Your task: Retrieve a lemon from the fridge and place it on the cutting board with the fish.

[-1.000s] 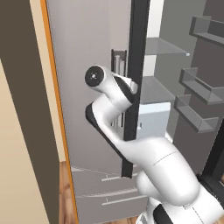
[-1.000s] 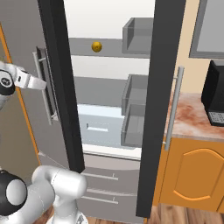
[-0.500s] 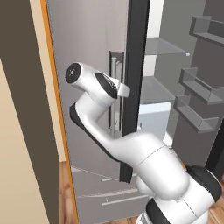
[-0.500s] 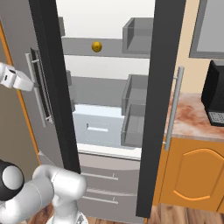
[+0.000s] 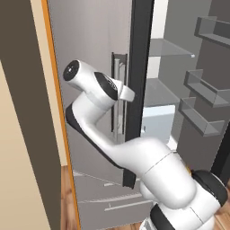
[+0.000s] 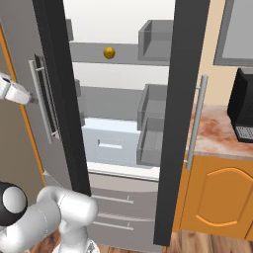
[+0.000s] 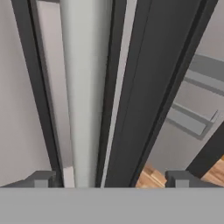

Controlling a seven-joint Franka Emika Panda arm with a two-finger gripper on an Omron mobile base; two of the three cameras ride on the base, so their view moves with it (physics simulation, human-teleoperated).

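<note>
The gripper (image 7: 111, 179) has its two fingers (image 7: 41, 178) spread wide apart, with nothing held between them. Right in front of the hand is the tall bar handle (image 7: 85, 92) of the fridge's (image 6: 123, 163) left door (image 5: 90, 54), and the handle stands in the gap between the fingers without being squeezed. Both doors are swung open, so I think the door-opening step is done and the reach for the fruit comes next. There is one lemon (image 6: 109, 52), small and round and yellow, sitting on an upper shelf (image 6: 106, 53) inside the fridge, well off to the side of the hand and past the dark door edge (image 6: 62, 99). For the next move, I think the hand must back away from the handle, swing around the door edge into the white inside, and come up to the lemon with its fingers on either side of it. I count one lemon, two open doors and two bar handles.
</note>
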